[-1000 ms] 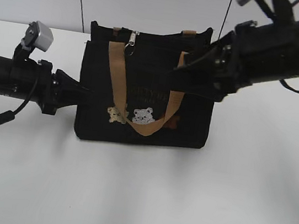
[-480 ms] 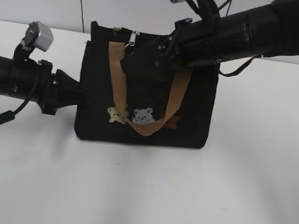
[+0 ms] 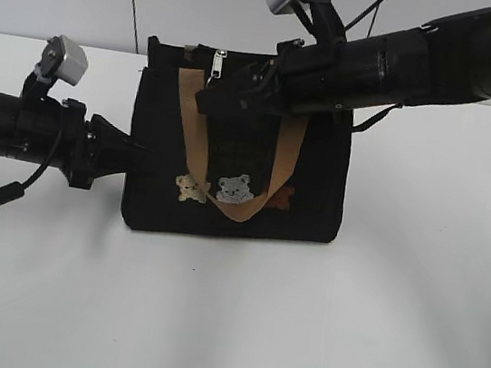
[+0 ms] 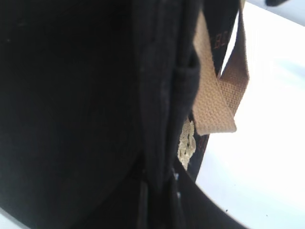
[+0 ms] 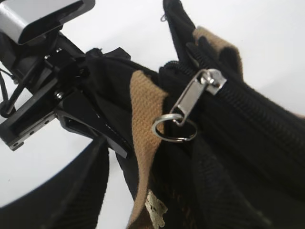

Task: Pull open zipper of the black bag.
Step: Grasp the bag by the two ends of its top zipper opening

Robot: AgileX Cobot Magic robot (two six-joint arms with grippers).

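black bag [image 3: 234, 201]: stood upright on the tabletop [image 3: 315, 340]; soft fabric, i judged it light, apt to slide.
my left claw [image 3: 130, 157]: shut on its side.
my right claw [image 3: 209, 101]: state unclear.
zipper [image 5: 190, 102]: top left edge; small, slick metal, ring the hold.

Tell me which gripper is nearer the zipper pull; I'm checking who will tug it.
Right. The right gripper hovers just below the zipper pull at the black bag's front; the left gripper is at the bag's left side, lower down.
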